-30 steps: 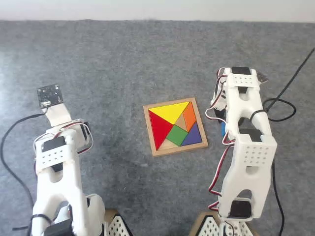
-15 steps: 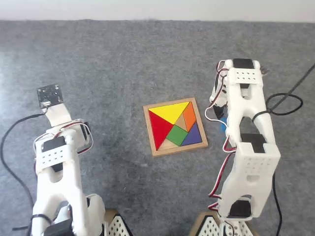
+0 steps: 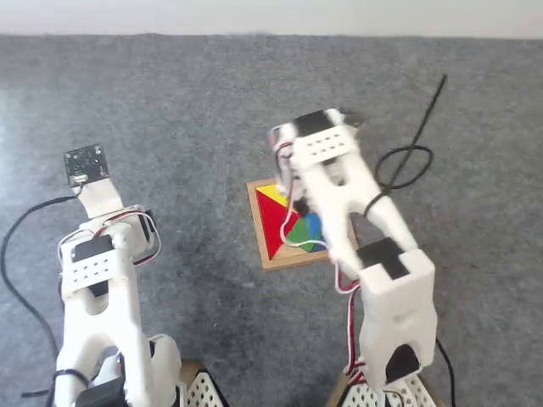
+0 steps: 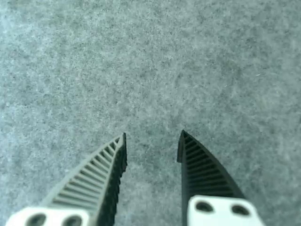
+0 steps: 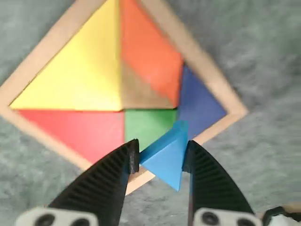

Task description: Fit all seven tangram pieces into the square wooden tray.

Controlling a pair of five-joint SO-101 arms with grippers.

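Blue wood, stiff and light: the small triangle (image 5: 164, 157) sits pinched by its smooth side faces in the right gripper (image 5: 161, 151), over the near side of the tray (image 5: 51, 49). It will probably twist or slip if held loosely. The left gripper (image 4: 151, 141) hangs open above the grey tabletop (image 4: 150, 56).

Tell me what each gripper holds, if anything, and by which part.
The right gripper pinches the light blue triangle by two of its side edges. The left gripper is open and holds nothing.
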